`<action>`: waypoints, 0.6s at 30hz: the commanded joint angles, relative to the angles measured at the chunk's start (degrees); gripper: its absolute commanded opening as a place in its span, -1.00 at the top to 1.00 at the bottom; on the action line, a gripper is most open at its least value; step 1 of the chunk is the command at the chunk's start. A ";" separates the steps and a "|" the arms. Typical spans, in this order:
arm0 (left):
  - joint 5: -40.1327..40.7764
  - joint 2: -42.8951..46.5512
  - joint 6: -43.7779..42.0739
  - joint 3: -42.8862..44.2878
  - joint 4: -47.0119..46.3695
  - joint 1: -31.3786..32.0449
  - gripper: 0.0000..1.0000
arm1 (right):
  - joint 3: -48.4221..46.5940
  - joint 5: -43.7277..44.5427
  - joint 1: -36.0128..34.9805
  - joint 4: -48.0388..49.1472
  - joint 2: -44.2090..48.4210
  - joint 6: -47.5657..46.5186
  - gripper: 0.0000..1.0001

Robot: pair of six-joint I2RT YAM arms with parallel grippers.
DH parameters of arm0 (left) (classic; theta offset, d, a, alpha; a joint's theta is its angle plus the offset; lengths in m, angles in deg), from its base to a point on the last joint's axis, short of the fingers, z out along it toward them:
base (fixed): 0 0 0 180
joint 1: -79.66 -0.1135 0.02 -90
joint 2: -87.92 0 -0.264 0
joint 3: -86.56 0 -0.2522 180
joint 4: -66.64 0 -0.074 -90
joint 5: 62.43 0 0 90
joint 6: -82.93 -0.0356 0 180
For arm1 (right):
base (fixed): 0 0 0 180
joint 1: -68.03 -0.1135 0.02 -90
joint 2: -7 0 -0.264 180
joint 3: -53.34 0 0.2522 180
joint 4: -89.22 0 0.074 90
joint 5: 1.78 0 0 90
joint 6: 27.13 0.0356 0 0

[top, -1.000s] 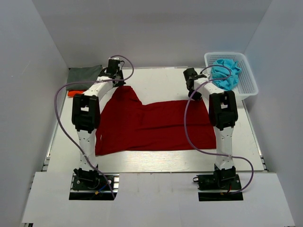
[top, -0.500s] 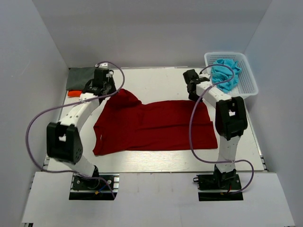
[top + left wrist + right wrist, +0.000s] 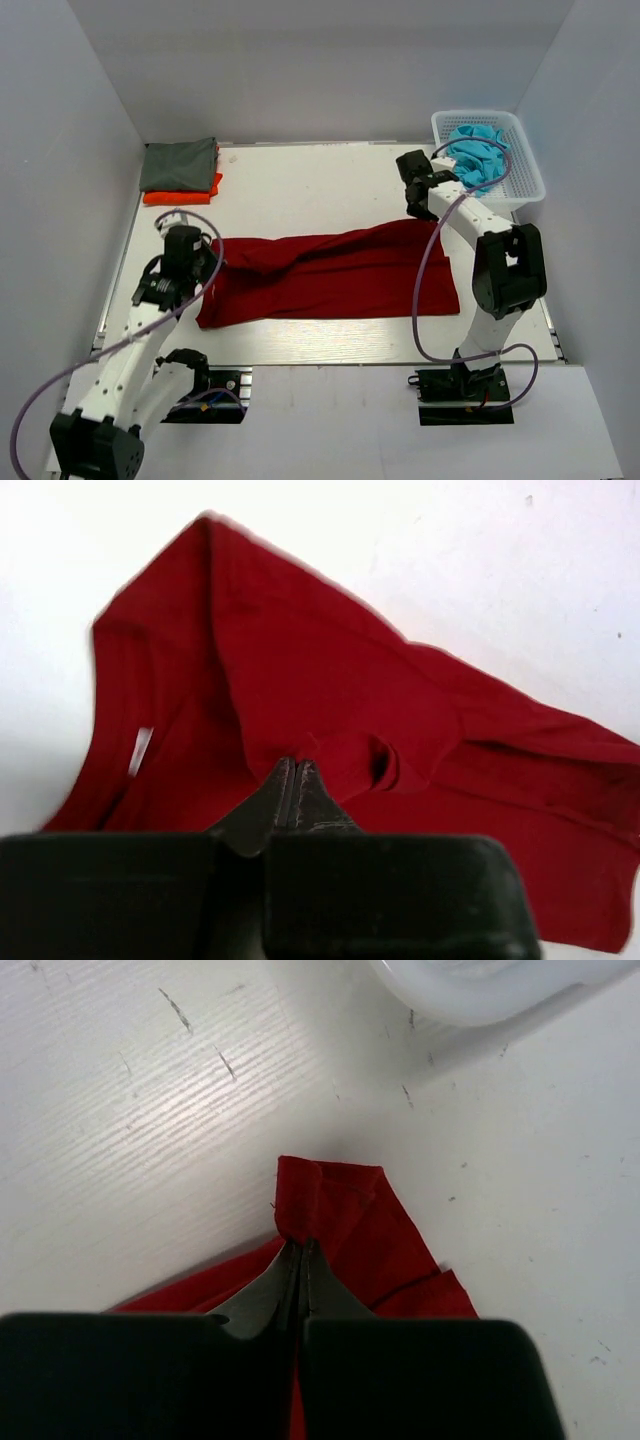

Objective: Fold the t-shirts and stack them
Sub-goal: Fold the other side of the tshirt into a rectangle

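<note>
The dark red t-shirt lies in a wide crumpled band across the middle of the table. My left gripper is shut on its left part; in the left wrist view the tips pinch a fold of the red cloth. My right gripper is shut on the shirt's far right corner, seen in the right wrist view with red cloth bunched at the tips. A folded grey-green shirt lies on a folded orange shirt at the back left. Turquoise shirts fill the basket.
The white lattice basket stands at the back right, close behind my right gripper; its rim shows in the right wrist view. White walls enclose the table on the left, back and right.
My left gripper has swung from the back left toward the near left, pulling the shirt's upper left part down over itself. My right gripper has shifted slightly right, still holding its corner.
</note>
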 commanded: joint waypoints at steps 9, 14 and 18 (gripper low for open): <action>-0.75 11.66 18.31 -10.82 16.39 0.25 1.00 | 9.55 -0.28 0.39 -0.41 8.82 0.46 1.00; -1.90 2.98 24.11 -7.23 24.29 -0.45 -1.00 | 13.16 0.41 0.39 -1.54 9.09 2.04 0.24; 3.81 -4.86 22.91 1.99 31.08 0.16 -1.00 | 14.13 5.85 0.92 -6.46 9.08 6.43 -0.20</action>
